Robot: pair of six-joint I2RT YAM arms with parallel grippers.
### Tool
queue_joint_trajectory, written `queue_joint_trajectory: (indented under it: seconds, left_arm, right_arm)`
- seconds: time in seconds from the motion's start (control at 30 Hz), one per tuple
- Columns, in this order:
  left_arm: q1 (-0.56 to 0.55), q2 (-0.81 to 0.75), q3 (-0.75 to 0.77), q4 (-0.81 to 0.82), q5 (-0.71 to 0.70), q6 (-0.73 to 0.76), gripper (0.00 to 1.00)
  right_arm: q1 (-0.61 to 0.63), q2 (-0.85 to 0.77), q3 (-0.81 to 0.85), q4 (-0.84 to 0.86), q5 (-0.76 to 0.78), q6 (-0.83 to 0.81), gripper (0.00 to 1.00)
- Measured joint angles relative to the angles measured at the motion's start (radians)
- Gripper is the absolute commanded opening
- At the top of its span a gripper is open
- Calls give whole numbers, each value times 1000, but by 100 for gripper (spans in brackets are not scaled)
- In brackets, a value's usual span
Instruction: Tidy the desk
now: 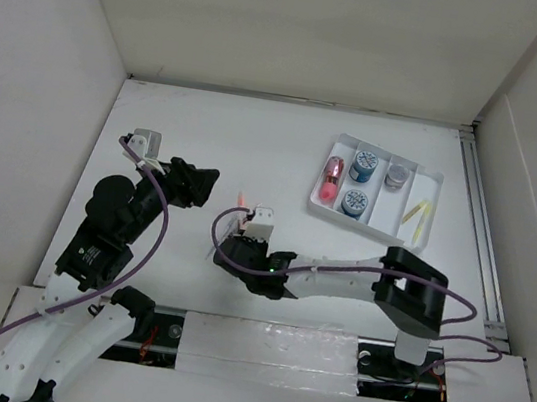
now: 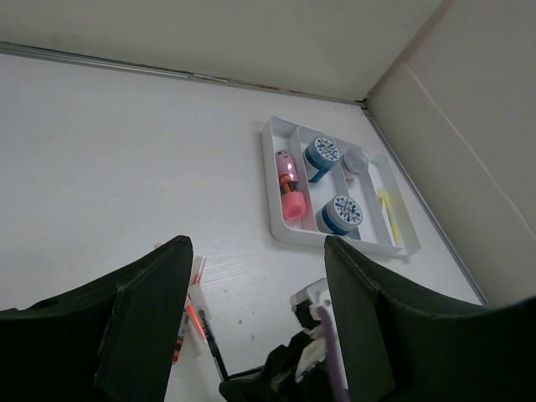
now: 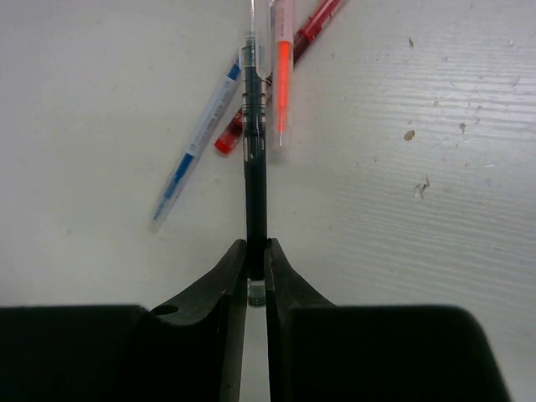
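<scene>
Near the middle of the desk (image 1: 207, 141), the right gripper (image 3: 256, 251) was clenched on a black pen (image 3: 255, 167). It pinched the pen close to one end, so the barrel ran straight out in line with the fingers. That grip probably suited slotting it lengthwise into the tray (image 2: 270, 180) at the far right, where a yellow pen (image 1: 416, 216) lay in the narrow compartment. A blue pen (image 3: 194, 142), a red pen (image 3: 314, 25) and an orange pen (image 3: 283, 75) lay loose just beside it. The left gripper (image 2: 255, 251) hung to the left, jaws spread and empty, seemingly kept out of the way.
</scene>
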State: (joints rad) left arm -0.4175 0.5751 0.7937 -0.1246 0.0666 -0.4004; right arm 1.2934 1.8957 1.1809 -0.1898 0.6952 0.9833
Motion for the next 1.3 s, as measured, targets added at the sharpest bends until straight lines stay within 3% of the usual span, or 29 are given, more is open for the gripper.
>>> queue_joint_trajectory:
  seconds: [0.23, 0.37, 0.5, 0.7, 0.83, 1.0, 1.3]
  left_arm:
    - [0, 7, 0, 0, 9, 0, 60]
    - [0, 11, 0, 1, 15, -1, 60]
    - [0, 12, 0, 0, 22, -1, 60]
    - [0, 15, 0, 1, 34, -2, 60]
    - [0, 26, 0, 1, 40, -2, 60]
    - [0, 32, 0, 1, 39, -2, 61]
    - [0, 32, 0, 1, 38, -2, 61]
  right_arm:
    - [7, -340, -140, 70, 37, -42, 6]
    - [-82, -531, -248, 92, 59, -61, 6]
    - [-297, -681, -382, 68, 18, -64, 6]
    - [-749, -878, -514, -15, -59, -74, 7]
    - [-996, -905, -537, -3, -211, -118, 6]
    - [-1257, -813, -540, 58, -493, -179, 4]
    - [-1476, -689, -536, 137, -844, -206, 6]
